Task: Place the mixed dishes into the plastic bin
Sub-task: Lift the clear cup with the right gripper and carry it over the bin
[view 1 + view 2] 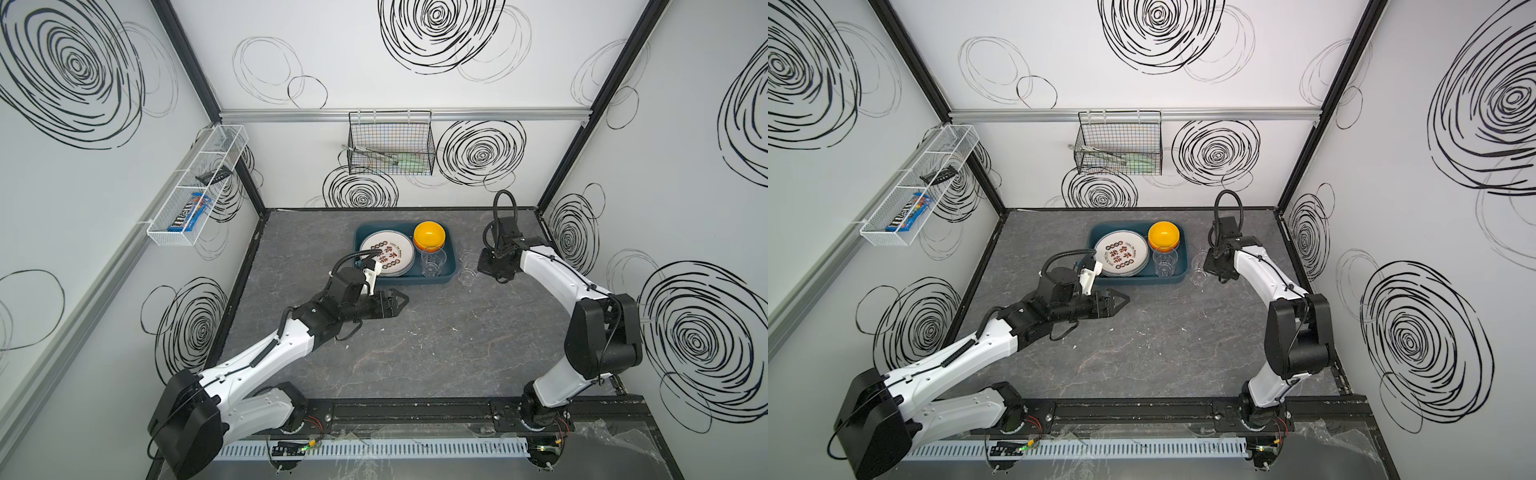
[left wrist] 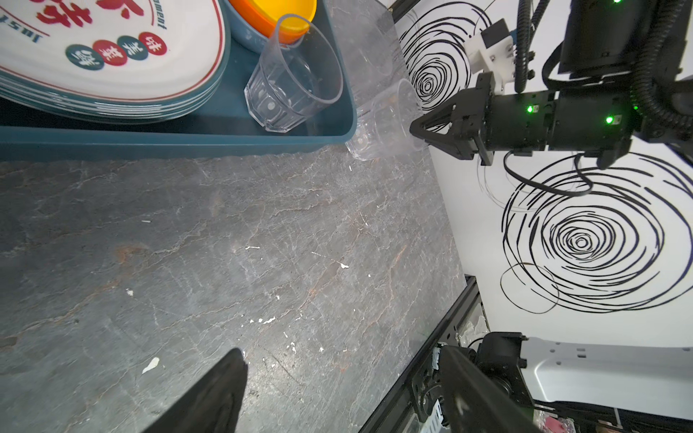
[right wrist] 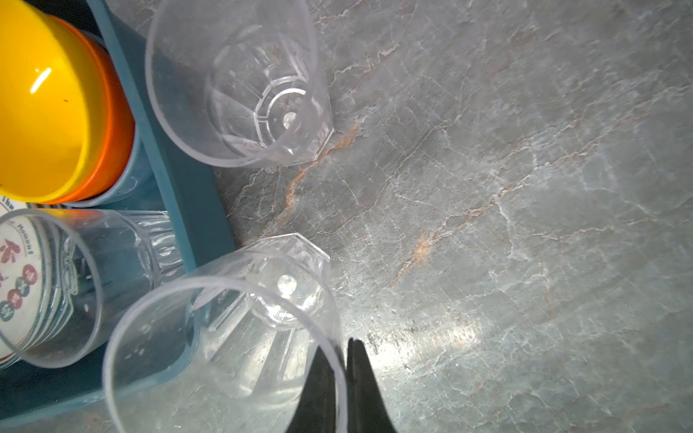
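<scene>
The teal plastic bin [image 1: 415, 279] [image 1: 1142, 280] holds a stack of white plates [image 1: 386, 253], a yellow bowl [image 1: 429, 235] stacked on an orange and a blue one, and a clear cup [image 1: 433, 262]. Two more clear cups stand on the table just right of the bin. My right gripper [image 3: 347, 343] is shut on the rim of the nearer cup [image 3: 232, 337] [image 2: 382, 123], one finger inside the wall and one outside. The farther cup [image 3: 240, 86] stands free. My left gripper [image 2: 343, 350] hangs open and empty over bare table in front of the bin.
A black wire basket [image 1: 390, 145] hangs on the back wall. A white mesh shelf [image 1: 195, 187] with snack packets is fixed to the left wall. Grey marble tabletop [image 1: 436, 353] stretches in front of the bin, and a black rail [image 1: 415, 409] runs along the near edge.
</scene>
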Available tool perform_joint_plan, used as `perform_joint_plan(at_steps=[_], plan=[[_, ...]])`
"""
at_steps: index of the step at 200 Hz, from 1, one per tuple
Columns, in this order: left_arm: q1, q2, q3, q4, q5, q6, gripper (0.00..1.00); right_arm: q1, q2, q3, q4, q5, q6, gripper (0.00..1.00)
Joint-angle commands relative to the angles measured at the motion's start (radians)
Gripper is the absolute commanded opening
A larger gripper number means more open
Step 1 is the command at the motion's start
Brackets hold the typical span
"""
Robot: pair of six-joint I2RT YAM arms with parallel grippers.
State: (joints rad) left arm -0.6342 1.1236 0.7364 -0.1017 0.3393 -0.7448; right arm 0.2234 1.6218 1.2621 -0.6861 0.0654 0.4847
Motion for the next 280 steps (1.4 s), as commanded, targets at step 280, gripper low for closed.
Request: perform_joint_plan(at_steps=[280], plan=[[0.240, -0.132, -0.049, 0.008, 0.109, -0.005, 0.87, 0.192, 0.173, 0.453, -0.141, 0.004, -0.054, 0.00]])
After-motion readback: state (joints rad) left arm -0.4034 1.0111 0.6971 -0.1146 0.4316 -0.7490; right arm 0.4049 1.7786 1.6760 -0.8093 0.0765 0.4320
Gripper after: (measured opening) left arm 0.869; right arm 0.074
